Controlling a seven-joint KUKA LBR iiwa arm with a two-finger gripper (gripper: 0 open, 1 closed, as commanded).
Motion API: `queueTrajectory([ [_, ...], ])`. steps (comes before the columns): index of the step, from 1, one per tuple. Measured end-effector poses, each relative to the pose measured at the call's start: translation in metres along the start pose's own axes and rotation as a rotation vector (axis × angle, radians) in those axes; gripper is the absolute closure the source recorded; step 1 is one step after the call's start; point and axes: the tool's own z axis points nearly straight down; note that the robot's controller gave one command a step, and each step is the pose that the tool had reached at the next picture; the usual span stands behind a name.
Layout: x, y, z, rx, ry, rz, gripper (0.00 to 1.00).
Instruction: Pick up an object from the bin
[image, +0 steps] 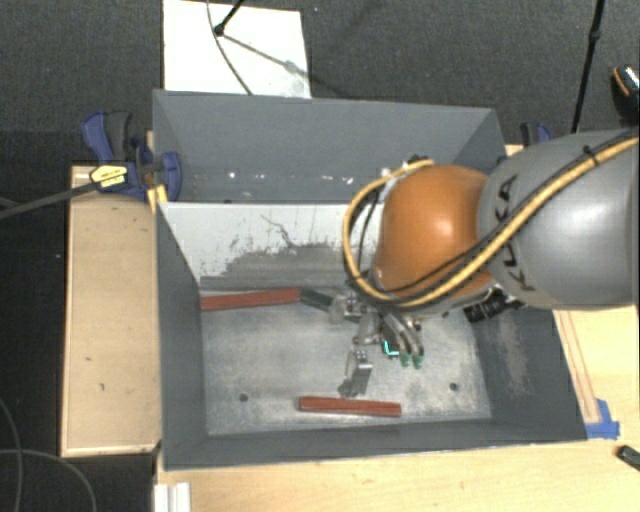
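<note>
A grey metal bin (180, 330) sits on a pale wooden desk (400, 485), with dark floor behind it. The gripper (360, 372) hangs low over the bin floor, a little right of centre, under the arm's orange cover (430, 235). Whether it is open or closed cannot be told from this angle, and nothing can be made out in its hold.

Just below its tip, near the lower edge of the floor, lies the lower bar (349, 406), flat, thin and red-brown. It is close to the gripper, but contact cannot be made out. To the upper left of the gripper, a small dark piece (318, 297) lies near the back wall. Just to the left of it, the upper bar (250, 298) lies flat along that wall.

The pick looks not yet done: both bars lie on the floor. The descent seems nearly complete, and the grasp and the lift are left.
</note>
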Motion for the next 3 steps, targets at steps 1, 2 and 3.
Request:
queueTrajectory([
  [1, 0.024, -0.032, 0.105, 0.000, -0.006, -0.024, 0.00],
  [2, 0.024, -0.031, 0.102, -0.001, -0.008, -0.021, 1.00],
  [3, 0.007, -0.047, -0.054, 0.000, -0.018, -0.092, 1.00],
])
